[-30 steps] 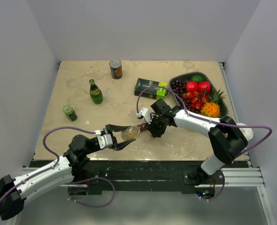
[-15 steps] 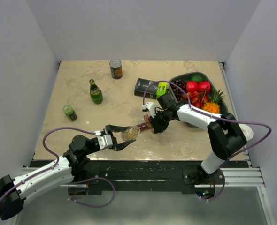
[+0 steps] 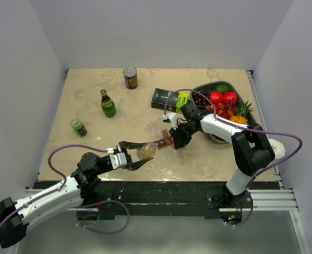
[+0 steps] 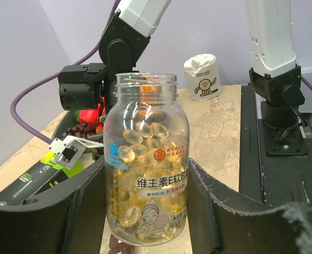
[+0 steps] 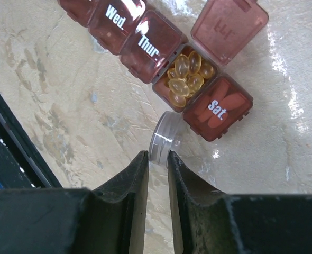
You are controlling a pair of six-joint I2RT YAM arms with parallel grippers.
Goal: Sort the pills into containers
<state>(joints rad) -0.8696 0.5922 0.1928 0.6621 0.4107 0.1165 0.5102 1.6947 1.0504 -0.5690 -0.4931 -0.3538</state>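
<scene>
Now the right gripper (image 5: 157, 156) backs off

Its jaws have narrowed, nearly together at a clear cap (image 5: 169, 132); gripping it, I can't tell. The left gripper (image 4: 145, 211) holds the open bottle (image 4: 145, 159). The pill box (image 5: 145, 39) lies below, Friday slot filled, lid up.

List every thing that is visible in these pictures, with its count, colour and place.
pill bottle: one, clear, yellow capsules inside, in left gripper
pill organiser: one, dark red, table centre, one lid open on yellow capsules
cap: one, clear, in right gripper
can: one, dark, far centre
glass bottle: one, green, left
small jar: one, green, left
box: one, black and green, beside tray
fruit tray: one, grey, far right
paper cup: one, white, by right arm's base
left gripper: one, black, shut on pill bottle
right gripper: one, black, shut on cap
</scene>
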